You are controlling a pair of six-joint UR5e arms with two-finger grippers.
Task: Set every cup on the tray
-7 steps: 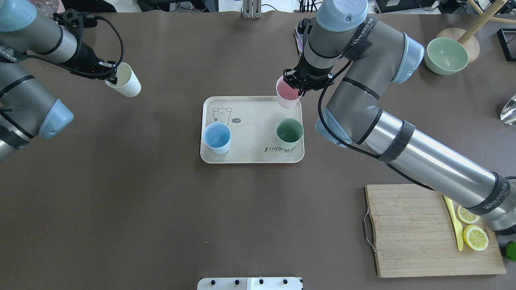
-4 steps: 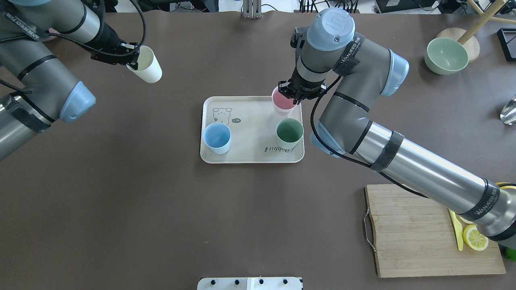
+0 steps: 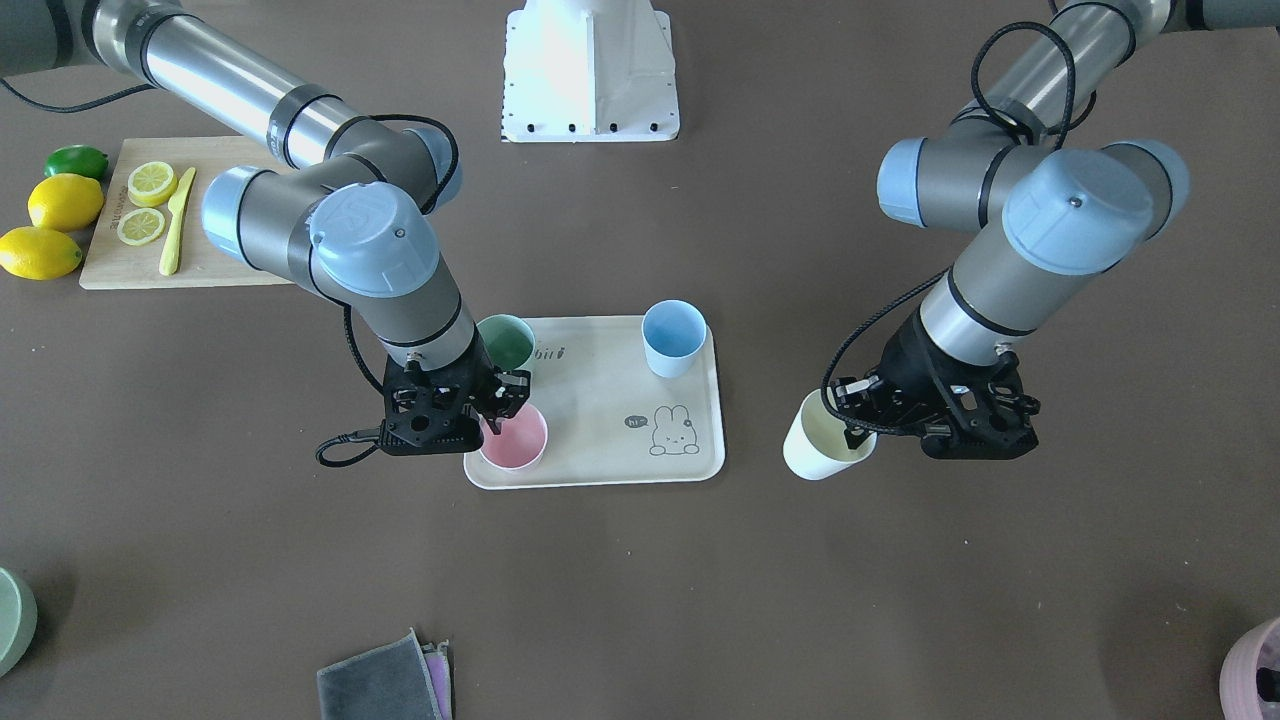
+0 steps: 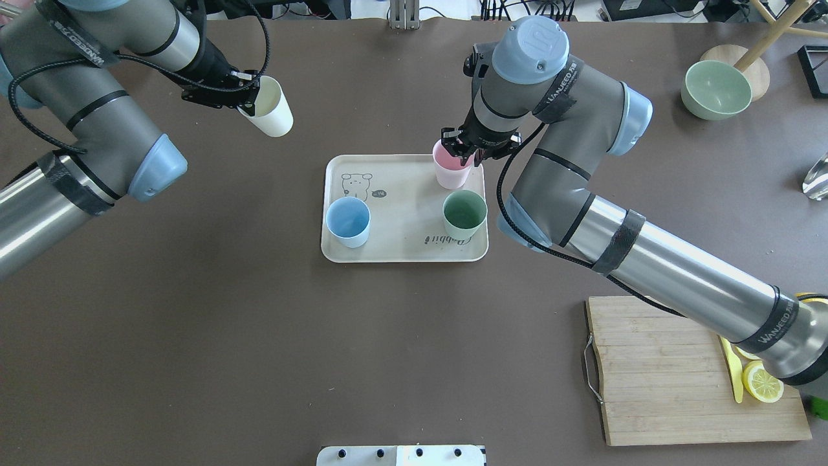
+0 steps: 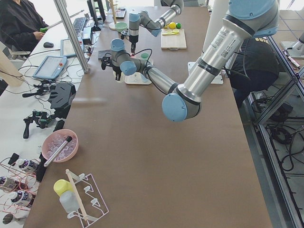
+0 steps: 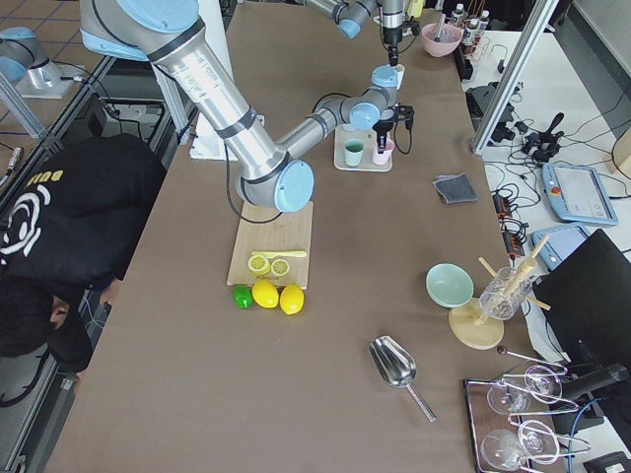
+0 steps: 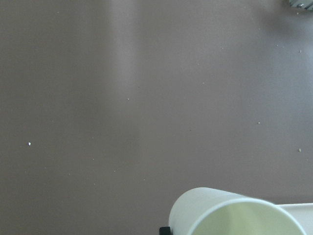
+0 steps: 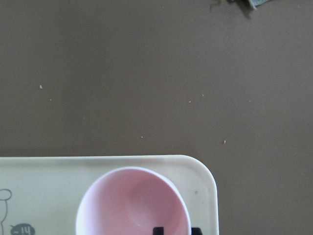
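The beige tray (image 4: 404,200) lies mid-table. The light blue cup (image 4: 348,221) and the sage green cup (image 4: 464,213) stand upright on it. My right gripper (image 4: 475,144) is opening at the rim of the pink cup (image 4: 453,169), which is upright at the tray's far right corner. In the right wrist view the pink cup (image 8: 132,205) is inside that corner of the tray (image 8: 198,171). My left gripper (image 4: 249,97) is shut on the cream-yellow cup (image 4: 272,115). It holds the cup tilted above the bare table, to the far left of the tray. The cream-yellow cup also shows in the left wrist view (image 7: 230,213).
A wooden cutting board (image 4: 679,369) with lemon slices and a yellow knife lies at the near right. A green bowl (image 4: 716,89) stands at the far right. Whole lemons (image 3: 40,250), a folded cloth (image 3: 385,680) and a mauve pot (image 3: 1255,665) sit near the table's edges.
My left arm has carried the cream-yellow cup rightward, closer to the tray. My right gripper has shifted the pink cup slightly left over the tray's corner.
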